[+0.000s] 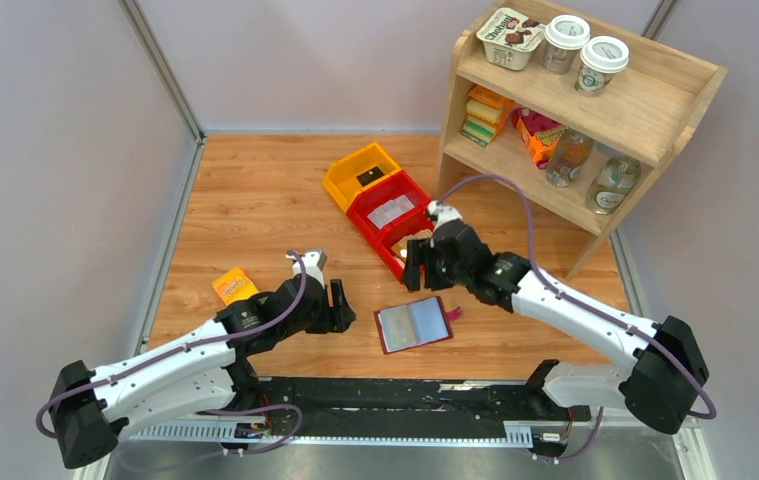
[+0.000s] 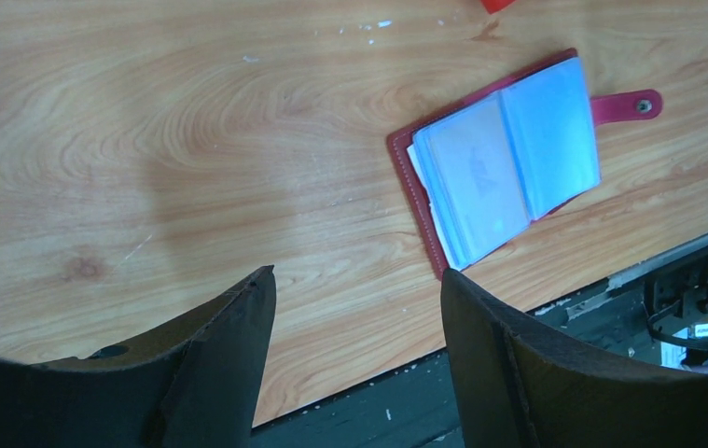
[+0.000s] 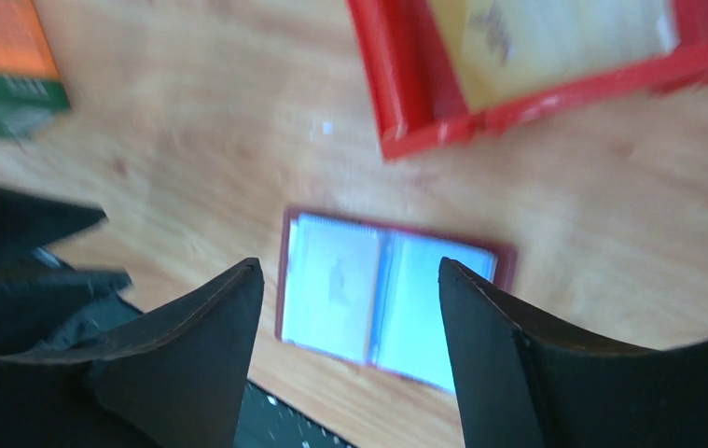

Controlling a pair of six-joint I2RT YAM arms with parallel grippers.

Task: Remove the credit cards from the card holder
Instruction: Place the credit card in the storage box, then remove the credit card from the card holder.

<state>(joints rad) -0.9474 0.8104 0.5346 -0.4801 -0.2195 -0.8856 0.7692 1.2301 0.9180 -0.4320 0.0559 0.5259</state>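
The card holder (image 1: 413, 323) lies open on the tabletop (image 1: 255, 200). The left hand (image 1: 340, 305) is beside it and the right hand (image 1: 417, 262) is near the red bin (image 3: 424, 135), which holds credit cards (image 3: 555, 33). Both hands are spread and empty. This looks like a pause between pulls; the next move calls for pinching a pocketed card's edge.

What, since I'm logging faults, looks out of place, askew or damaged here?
Nothing looks spilled or damaged. The card holder lies open, slightly askew to the near edge of the table. The red bins and yellow bin sit diagonally. An orange box lies alone on the left.
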